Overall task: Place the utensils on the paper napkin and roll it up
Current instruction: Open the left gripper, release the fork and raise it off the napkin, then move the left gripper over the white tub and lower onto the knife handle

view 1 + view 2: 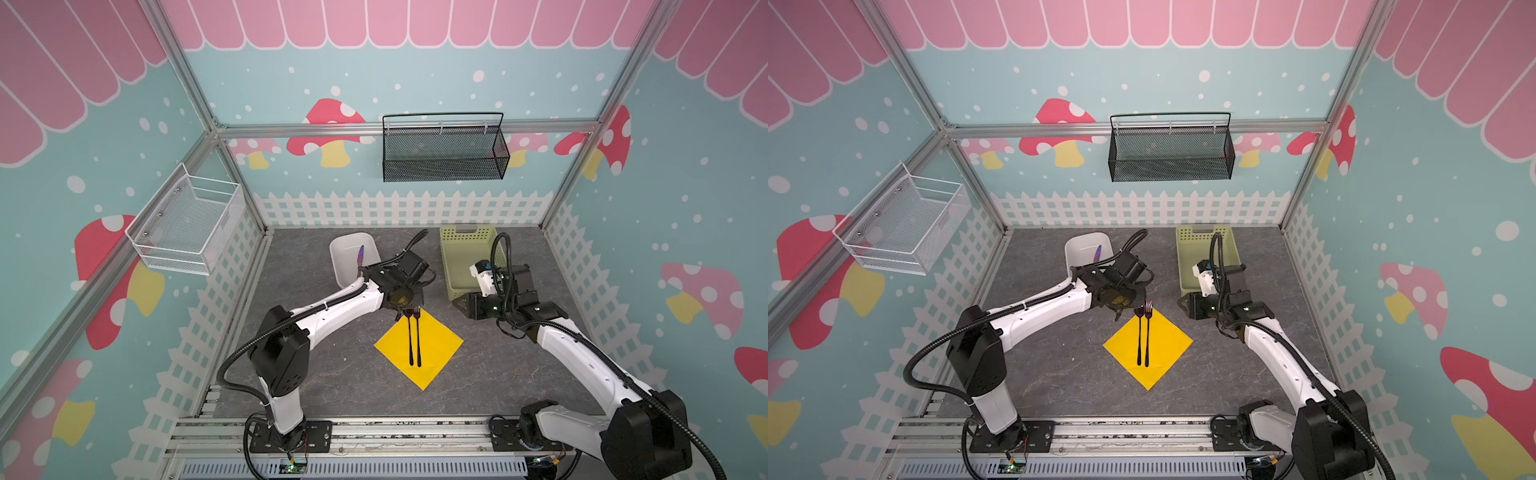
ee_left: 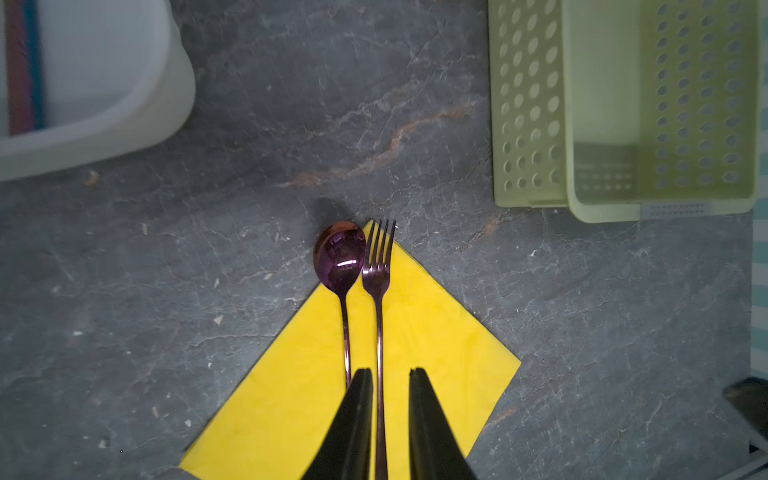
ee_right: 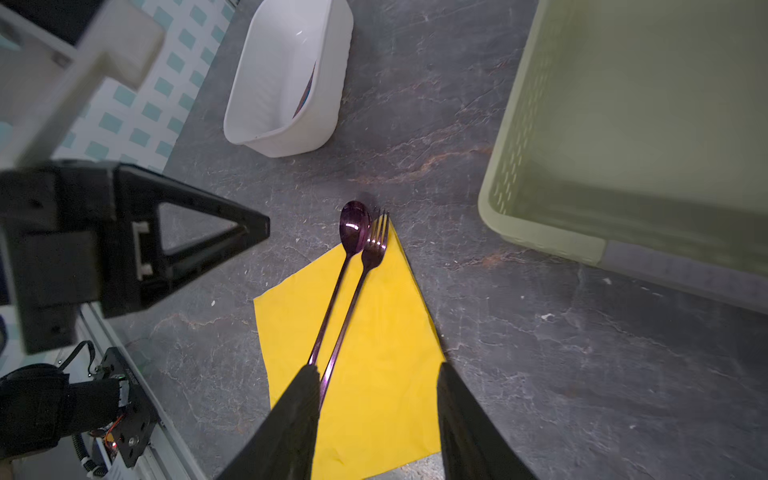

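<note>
The yellow paper napkin (image 1: 436, 345) lies flat at the middle of the tabletop (image 1: 332, 374), turned as a diamond with corners at 12, 3, 6 and 9 o'clock. On it the spoon (image 2: 340, 262) and fork (image 2: 377, 266) lie side by side along the 12-to-6 line. Their heads reach past the 12 o'clock corner, and the spoon is on the 9 o'clock side. The knife (image 1: 360, 254) leans in the white tub (image 1: 345, 249) at 11 o'clock. The left hand (image 2: 390, 374) hovers above the 12 o'clock corner, released, jaws slightly parted. The right hand (image 3: 378, 368), at 2 o'clock beside the green basket (image 1: 451, 266), is spread and grasps nothing.
</note>
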{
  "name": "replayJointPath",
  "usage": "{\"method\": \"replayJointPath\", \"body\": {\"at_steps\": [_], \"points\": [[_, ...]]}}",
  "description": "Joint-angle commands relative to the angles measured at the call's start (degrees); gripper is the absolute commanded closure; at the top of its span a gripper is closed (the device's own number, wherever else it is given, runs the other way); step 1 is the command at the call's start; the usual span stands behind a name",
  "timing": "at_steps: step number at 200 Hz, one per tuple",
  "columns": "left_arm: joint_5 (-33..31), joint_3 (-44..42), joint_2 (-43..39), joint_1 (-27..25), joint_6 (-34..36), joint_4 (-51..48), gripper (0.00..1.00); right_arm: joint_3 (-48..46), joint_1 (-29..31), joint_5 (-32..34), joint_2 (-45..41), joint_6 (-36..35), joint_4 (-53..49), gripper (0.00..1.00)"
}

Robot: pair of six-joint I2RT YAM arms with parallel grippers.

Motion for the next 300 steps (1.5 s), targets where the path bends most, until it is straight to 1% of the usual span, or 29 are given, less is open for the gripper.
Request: {"method": "replayJointPath", "body": {"at_steps": [1, 36, 58, 70, 93, 120, 143, 168, 188, 215, 222, 226, 247, 300], "points": [[1.56, -2.95, -2.92, 2.36, 4.49, 0.59, 0.81, -0.49, 2.68, -0.69, 2.03, 3.40, 3.02, 0.52], [6.34, -5.86, -6.02, 8.23, 8.64, 0.86, 0.83, 0.43, 5.93, -0.03, 6.58, 6.15, 5.41, 0.54], [9.01, -7.26, -6.83, 10.33, 10.24, 1.32, 0.84, 0.73, 7.44, 0.29, 9.70, 7.53, 6.45, 0.57], [10.24, -7.98, -6.97, 10.72, 10.83, 1.79, 0.85, 1.04, 8.51, 0.84, 11.84, 8.18, 6.70, 0.61], [13.65, -9.48, -6.73, 11.06, 11.19, 3.22, 0.88, 2.25, 10.20, -0.21, 15.32, 9.43, 7.66, 0.68], [19.61, -12.13, -5.74, 10.84, 9.70, 5.99, 0.90, 3.10, 11.91, -0.23, 18.69, 11.17, 9.32, 0.70], [22.41, -16.54, -6.46, 10.61, 7.71, 9.85, 0.90, 4.02, 13.16, 0.94, 20.74, 11.89, 9.32, 0.73], [18.99, -19.28, -9.27, 11.59, 7.61, 10.58, 0.90, 5.69, 13.79, 1.58, 21.62, 12.26, 9.32, 0.75], [17.04, -19.82, -11.47, 14.81, 8.45, 10.25, 0.90, 8.18, 13.94, 2.18, 22.52, 11.70, 8.55, 0.75], [11.37, -15.77, -11.50, 19.16, 11.84, 5.66, 0.88, 13.34, 13.92, 3.86, 24.56, 9.80, 5.48, 0.75], [9.58, -13.84, -10.52, 19.31, 13.19, 4.02, 0.88, 14.79, 13.94, 4.09, 25.03, 9.31, 4.66, 0.75], [8.57, -12.69, -9.81, 20.92, 13.81, 2.97, 0.88, 15.50, 13.91, 4.17, 25.44, 9.04, 4.37, 0.74], [4.60, -5.88, -4.89, 22.88, 16.92, -1.33, 0.88, 18.62, 13.94, 4.54, 26.73, 7.95, 2.57, 0.74], [-0.23, 9.10, 9.66, 25.42, 21.64, -9.19, 0.84, 22.41, 13.94, 5.86, 27.83, 6.05, -0.63, 0.73]]}}
